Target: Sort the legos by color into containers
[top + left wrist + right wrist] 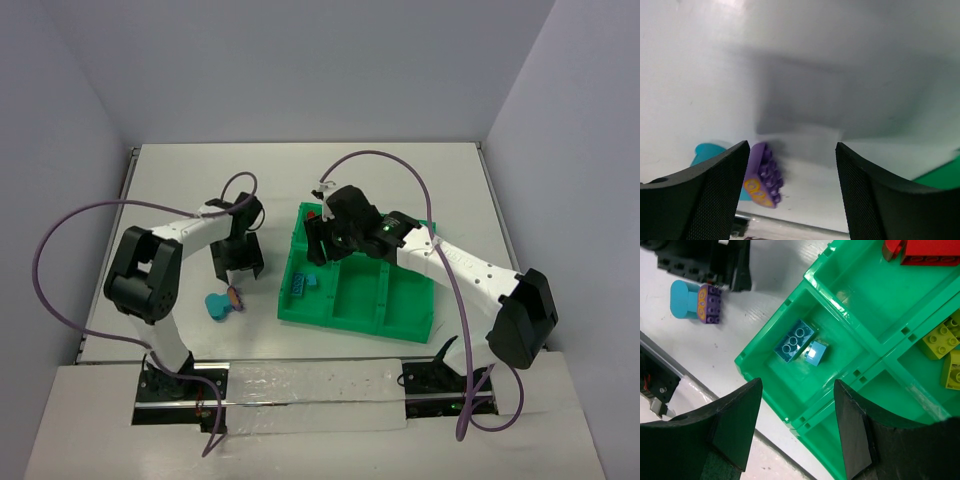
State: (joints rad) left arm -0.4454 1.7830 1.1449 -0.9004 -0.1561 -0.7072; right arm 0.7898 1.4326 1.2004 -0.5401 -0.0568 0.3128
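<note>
The sorting is looking mostly done from where I'm standing. The green tray [350,325] is already holding 2 blue legos [795,340] in the compartment lying straight under the right jaws. Red legos [925,252] are sitting in a compartment further beyond those jaws, and yellow-green legos [942,340] in another off to their right. What is remaining, as far as I can judge, is 1 stray cluster [222,303] outside the tray: a purple brick [765,175] joined to a cyan piece [707,152], lying on the desk [180,180] just beside the left jaws, nearer their left finger.

The left jaws are standing wide and gripping nothing, hovering close to that cluster. The right jaws are gaping too, also carrying nothing, hanging above the tray.

The overhead view is giving the whole layout, but the right arm [470,270] is covering the tray's far compartments there. The right wrist view is showing the sorted colours plainly. The left wrist view is showing the stray cluster close up and only a sliver of green tray
</note>
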